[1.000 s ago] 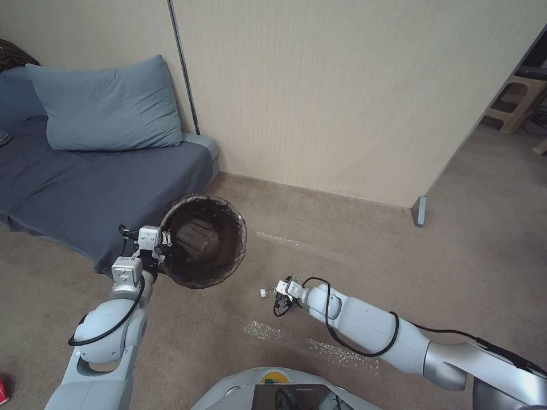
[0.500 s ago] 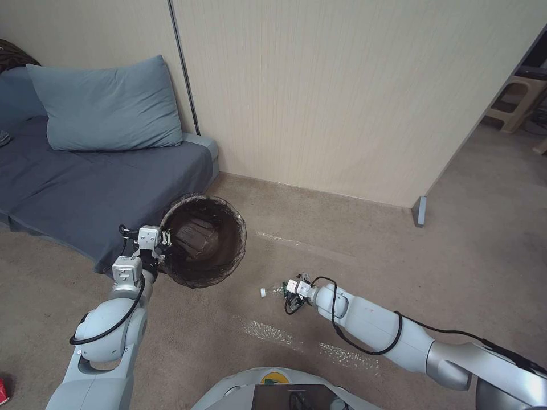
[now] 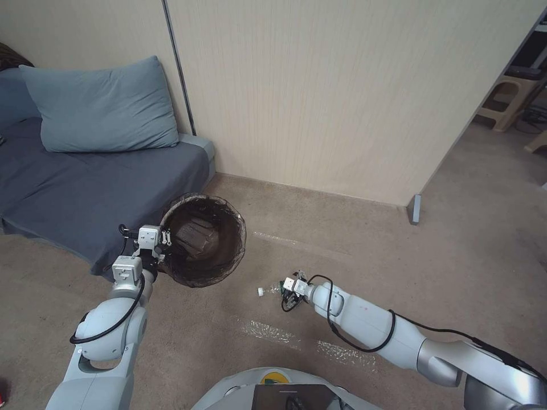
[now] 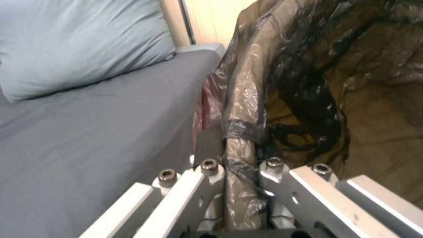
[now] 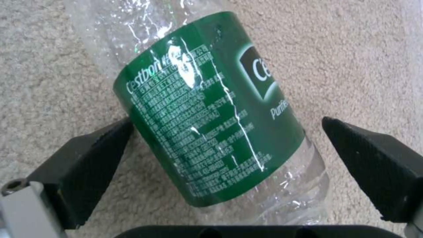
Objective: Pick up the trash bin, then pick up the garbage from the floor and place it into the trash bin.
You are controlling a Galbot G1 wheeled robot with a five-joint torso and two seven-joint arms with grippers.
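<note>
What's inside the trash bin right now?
The bin, held at its rim by the left gripper, shows its brown liner and a dark crumpled lump at the bottom. Anything beneath that lump is hidden.

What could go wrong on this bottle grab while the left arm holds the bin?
The right gripper is open, its fingers either side of the clear bottle; the bottle lies skewed on the carpet, so closing may roll or squirt it out. The left gripper holds the trash bin only by its bag-covered rim, which could slip.
</note>
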